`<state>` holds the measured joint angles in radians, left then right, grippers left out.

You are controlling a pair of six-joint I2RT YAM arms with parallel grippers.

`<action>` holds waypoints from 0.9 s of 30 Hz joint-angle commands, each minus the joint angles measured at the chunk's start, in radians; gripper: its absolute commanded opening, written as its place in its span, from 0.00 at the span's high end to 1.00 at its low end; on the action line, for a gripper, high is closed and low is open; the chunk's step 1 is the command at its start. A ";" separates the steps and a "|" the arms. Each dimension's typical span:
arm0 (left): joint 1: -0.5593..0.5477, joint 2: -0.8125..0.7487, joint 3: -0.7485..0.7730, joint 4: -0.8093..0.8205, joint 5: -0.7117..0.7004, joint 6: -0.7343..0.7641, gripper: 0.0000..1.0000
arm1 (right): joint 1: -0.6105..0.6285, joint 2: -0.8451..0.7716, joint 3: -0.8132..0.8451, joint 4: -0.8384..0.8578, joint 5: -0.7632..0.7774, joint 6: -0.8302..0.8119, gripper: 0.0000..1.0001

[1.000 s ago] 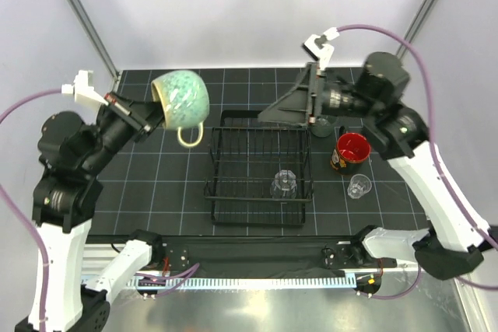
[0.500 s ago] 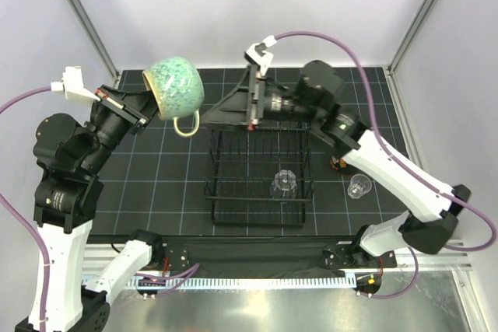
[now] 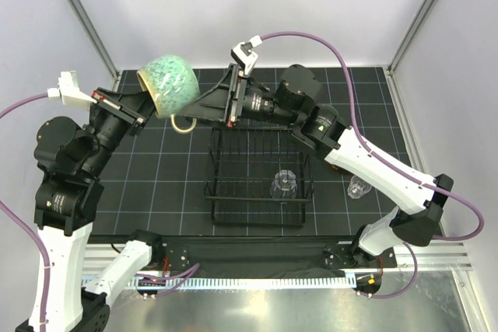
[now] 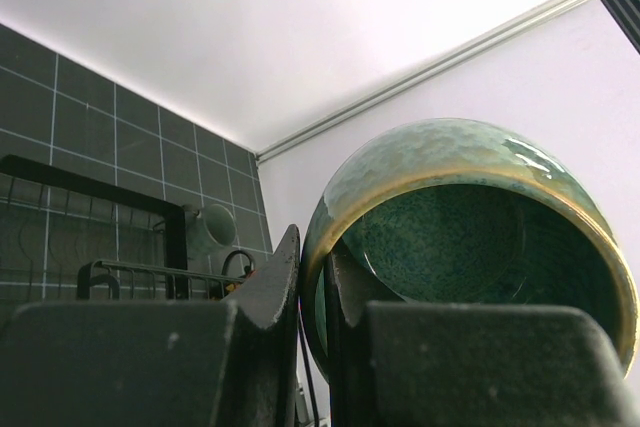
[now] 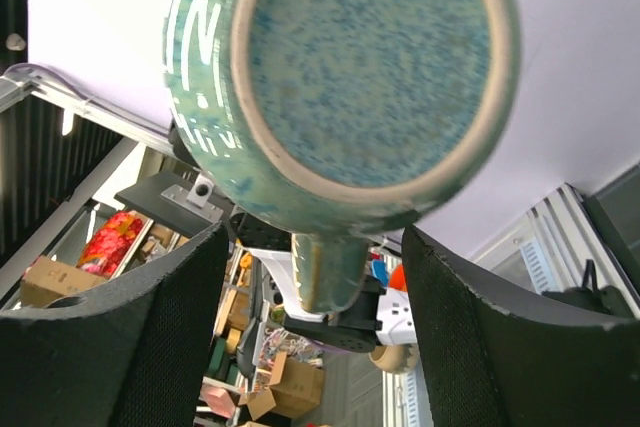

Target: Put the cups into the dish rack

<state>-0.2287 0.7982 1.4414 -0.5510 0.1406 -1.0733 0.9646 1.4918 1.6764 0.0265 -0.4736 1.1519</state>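
My left gripper (image 3: 146,113) holds the speckled pale-green mug (image 3: 167,85) in the air, left of the rack's far end. In the left wrist view its fingers (image 4: 285,287) are shut on the mug's (image 4: 470,217) rim, one inside and one outside. My right gripper (image 3: 196,110) reaches in from the right at the mug's handle (image 3: 184,124). In the right wrist view the mug's base (image 5: 360,57) faces the camera. The handle (image 5: 325,267) hangs between the open gripper's (image 5: 315,327) pads, with gaps on both sides. The black wire dish rack (image 3: 210,190) holds one clear glass (image 3: 284,184).
A second clear glass (image 3: 358,186) stands on the black gridded mat (image 3: 156,176), right of the rack, partly behind my right forearm (image 3: 366,162). The right arm spans over the rack's far right corner. Frame posts rise at the back corners.
The right arm swung left from beside the red-lined cup, across the rack's far end, to the mug's handle, its jaws narrowing. The left arm raised the mug slightly, up and to the left.
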 commanded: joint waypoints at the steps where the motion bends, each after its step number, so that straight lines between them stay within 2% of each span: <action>1: 0.002 -0.028 0.022 0.169 -0.016 -0.056 0.99 | 0.019 0.024 0.051 0.107 0.018 0.022 0.30; 8: 0.002 -0.036 0.019 0.164 -0.009 -0.051 1.00 | 0.039 0.074 0.111 0.110 0.012 0.045 0.37; 13: 0.002 -0.045 0.002 0.163 -0.001 -0.062 1.00 | 0.045 0.093 0.118 0.127 0.018 0.057 0.46; 16: 0.002 -0.051 -0.004 0.163 0.002 -0.065 1.00 | 0.045 0.107 0.117 0.147 0.012 0.074 0.59; 17: 0.002 -0.051 -0.006 0.164 0.002 -0.063 1.00 | 0.045 0.110 0.115 0.153 0.009 0.078 0.71; 19: 0.002 -0.056 -0.012 0.163 0.008 -0.066 1.00 | 0.045 0.119 0.118 0.173 -0.003 0.088 0.83; 20: 0.002 -0.059 -0.015 0.163 0.013 -0.066 1.00 | 0.045 0.127 0.120 0.191 -0.019 0.092 0.96; 23: 0.002 -0.062 -0.029 0.163 0.022 -0.071 1.00 | 0.045 0.139 0.126 0.255 -0.045 0.097 0.96; 27: 0.000 -0.070 -0.042 0.161 0.034 -0.065 1.00 | 0.045 0.105 0.108 0.271 -0.050 0.019 0.96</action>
<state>-0.2165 0.7490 1.3956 -0.5121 0.0814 -1.1183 1.0069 1.6173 1.7542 0.1650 -0.5396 1.2442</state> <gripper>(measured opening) 0.073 0.259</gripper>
